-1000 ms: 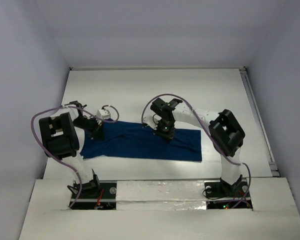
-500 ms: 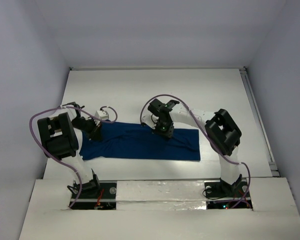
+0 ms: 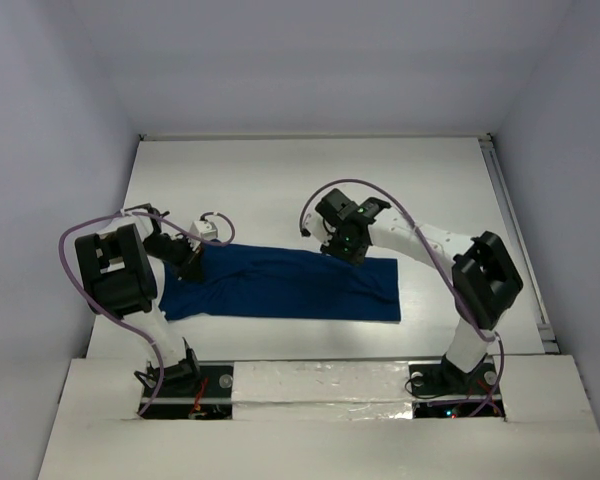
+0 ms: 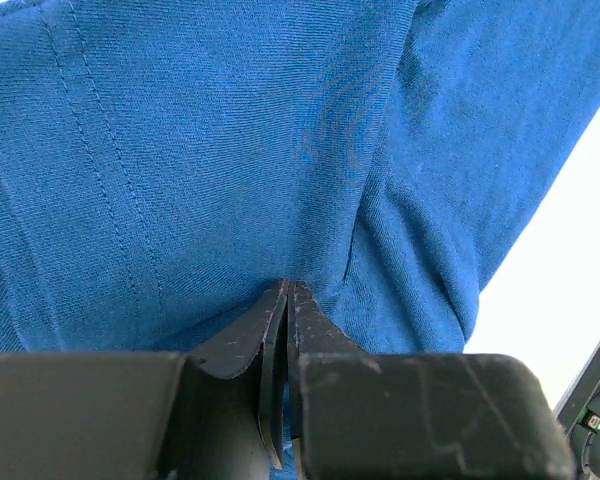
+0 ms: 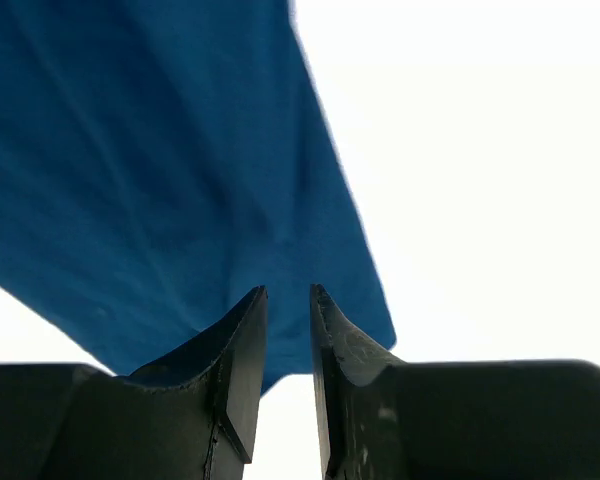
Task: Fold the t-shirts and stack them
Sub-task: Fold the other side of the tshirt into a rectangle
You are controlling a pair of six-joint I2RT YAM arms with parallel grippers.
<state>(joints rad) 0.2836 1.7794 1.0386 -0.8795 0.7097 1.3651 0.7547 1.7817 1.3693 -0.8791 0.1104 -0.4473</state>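
Note:
The dark blue t-shirt (image 3: pixel 290 285) lies as a long folded strip across the near part of the white table (image 3: pixel 280 180). My left gripper (image 3: pixel 193 266) is at the strip's left end. In the left wrist view its jaws (image 4: pixel 285 290) are pressed together against the cloth (image 4: pixel 230 150), with blue fabric showing between them. My right gripper (image 3: pixel 348 246) hovers over the strip's far edge, right of the middle. In the right wrist view it (image 5: pixel 288 292) stands slightly open and empty above the shirt's edge (image 5: pixel 130 150). No chest print shows.
White walls enclose the table on the left, back and right. A metal rail (image 3: pixel 515 230) runs along the right edge. Both arm bases (image 3: pixel 180 372) sit at the near edge, with purple cables looping over the arms.
My right gripper has lifted off the shirt's middle and moved right and toward the far edge, the arm swinging right. The left gripper has stayed at the left end.

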